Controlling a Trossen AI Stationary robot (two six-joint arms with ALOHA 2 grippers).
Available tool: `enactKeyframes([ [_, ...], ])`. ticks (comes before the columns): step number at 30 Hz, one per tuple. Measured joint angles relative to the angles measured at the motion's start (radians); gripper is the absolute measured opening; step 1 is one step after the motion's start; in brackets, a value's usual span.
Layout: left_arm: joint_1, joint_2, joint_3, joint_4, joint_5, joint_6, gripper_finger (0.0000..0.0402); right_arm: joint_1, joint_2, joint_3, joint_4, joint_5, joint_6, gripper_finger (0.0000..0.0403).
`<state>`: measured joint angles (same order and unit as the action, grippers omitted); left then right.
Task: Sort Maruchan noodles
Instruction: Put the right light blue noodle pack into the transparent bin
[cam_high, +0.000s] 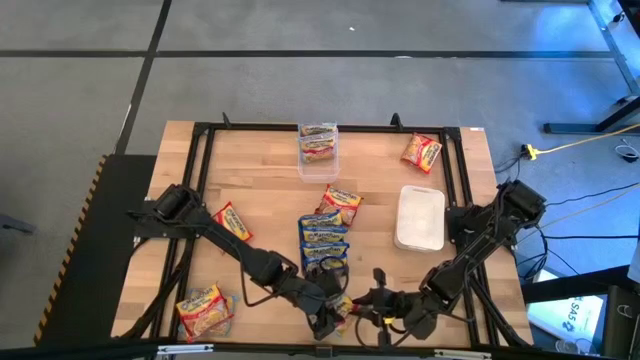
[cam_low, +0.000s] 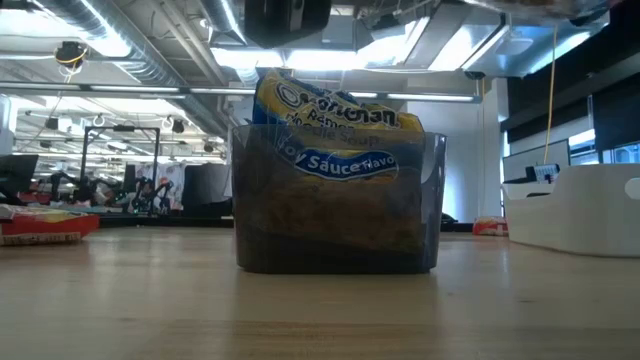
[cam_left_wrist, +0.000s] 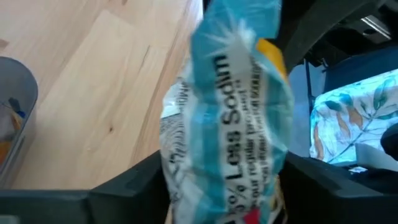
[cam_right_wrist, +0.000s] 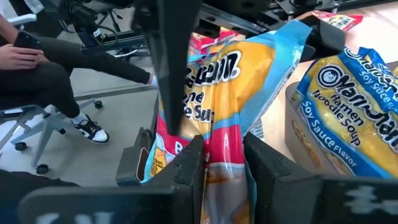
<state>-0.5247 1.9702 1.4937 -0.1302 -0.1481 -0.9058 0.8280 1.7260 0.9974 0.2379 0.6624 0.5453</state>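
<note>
The Maruchan noodles are crinkly yellow packets. One packet (cam_high: 345, 306), with a pale blue and red label, is near the table's near edge, and my right gripper is shut on it while my left is still closing. My left gripper (cam_high: 328, 318) comes from the left and my right gripper (cam_high: 375, 303) from the right. Several blue-banded packets (cam_high: 324, 232) stand in a tub mid-table. A red-banded packet (cam_high: 232, 222) lies to the left and another (cam_high: 422, 151) at the far right. Two more (cam_high: 204, 310) lie at the near left corner. A clear tub (cam_high: 318, 152) holds packets standing on edge (cam_low: 335, 130). My left gripper (cam_left_wrist: 224, 180) is closing on the packet between its two fingers (cam_left_wrist: 134, 180) at the pale blue "Less Sodium" side (cam_left_wrist: 236, 143). The packet stands up past the fingers, above the table. My right gripper (cam_right_wrist: 224, 158) pinches the same packet at its red and yellow part (cam_right_wrist: 221, 146), between two fingers (cam_right_wrist: 186, 163). The rest of the packet reaches forward to the left arm's finger (cam_right_wrist: 171, 68).
A white tray (cam_high: 420, 217) sits right of centre, also seen in the low view (cam_low: 580, 205). A black frame (cam_high: 200, 180) borders the table top. A seated person (cam_right_wrist: 37, 68) is in the room beyond the near edge. Bare wood lies between the tub and the left packet.
</note>
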Motion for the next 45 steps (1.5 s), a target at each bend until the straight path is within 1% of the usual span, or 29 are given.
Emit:
enactKeyframes([
  [3, 0.008, 0.0, 0.0, -0.008, 0.012, 0.016, 0.0184, -0.005, 0.0, 0.0, 0.0, -0.004, 0.005, 0.0072],
  [5, 0.011, 0.0, 0.0, -0.015, 0.016, 0.023, 0.0162, -0.006, 0.0, 0.0, -0.005, -0.016, 0.008, 0.0079],
  [7, 0.011, 0.0, 0.0, -0.014, 0.02, 0.037, 0.0147, -0.006, 0.0, 0.0, -0.004, -0.02, 0.008, 0.0096],
  [9, 0.012, 0.0, 0.0, -0.014, 0.031, 0.054, 0.0138, -0.005, -0.003, 0.0, -0.004, -0.032, 0.005, 0.0122],
  [11, 0.013, -0.003, 0.0, -0.017, 0.046, 0.08, 0.0135, -0.005, -0.037, -0.001, -0.053, -0.09, -0.002, 0.0149],
  [14, 0.02, -0.025, 0.0, -0.036, 0.081, 0.117, 0.0134, -0.001, -0.124, 0.0, -0.174, -0.217, 0.041, 0.0181],
  [15, 0.022, -0.047, -0.001, -0.069, 0.088, 0.128, 0.0134, 0.01, -0.15, 0.0, -0.22, -0.245, 0.057, 0.0189],
  [17, 0.033, -0.083, 0.001, -0.102, 0.095, 0.149, 0.0133, 0.038, -0.195, 0.0, -0.286, -0.26, 0.079, 0.0201],
  [19, 0.045, -0.124, 0.001, -0.2, 0.069, 0.19, 0.0133, 0.075, -0.222, 0.0, -0.348, -0.23, 0.084, 0.0207],
  [20, 0.054, -0.144, 0.0, -0.232, 0.057, 0.216, 0.0133, 0.094, -0.222, 0.0, -0.362, -0.195, 0.081, 0.0208],
  [23, 0.087, -0.215, 0.0, -0.323, 0.017, 0.311, 0.0133, 0.138, -0.211, -0.002, -0.396, -0.039, 0.04, 0.0209],
  [26, 0.138, -0.28, 0.0, -0.388, -0.019, 0.407, 0.0133, 0.139, -0.191, -0.001, -0.446, 0.074, 0.008, 0.0209],
  [29, 0.202, -0.326, 0.0, -0.441, -0.051, 0.503, 0.0133, 0.112, -0.189, -0.002, -0.513, 0.134, -0.019, 0.0209],
  [34, 0.312, -0.379, 0.002, -0.493, -0.054, 0.627, 0.0133, 0.033, -0.191, -0.002, -0.645, 0.135, -0.03, 0.0209],
  [36, 0.357, -0.387, 0.0, -0.54, -0.051, 0.667, 0.0133, 0.0, -0.191, -0.002, -0.703, 0.102, -0.025, 0.0209],
  [38, 0.404, -0.389, 0.0, -0.535, -0.041, 0.708, 0.0133, -0.029, -0.191, -0.002, -0.756, 0.075, -0.014, 0.0209],
  [41, 0.473, -0.389, 0.0, -0.577, -0.04, 0.762, 0.0133, -0.062, -0.191, -0.002, -0.813, 0.07, 0.005, 0.0209],
  [45, 0.575, -0.39, 0.0, -0.597, 0.007, 0.859, 0.0133, -0.095, -0.192, -0.019, -0.833, 0.066, 0.008, 0.0209],
])
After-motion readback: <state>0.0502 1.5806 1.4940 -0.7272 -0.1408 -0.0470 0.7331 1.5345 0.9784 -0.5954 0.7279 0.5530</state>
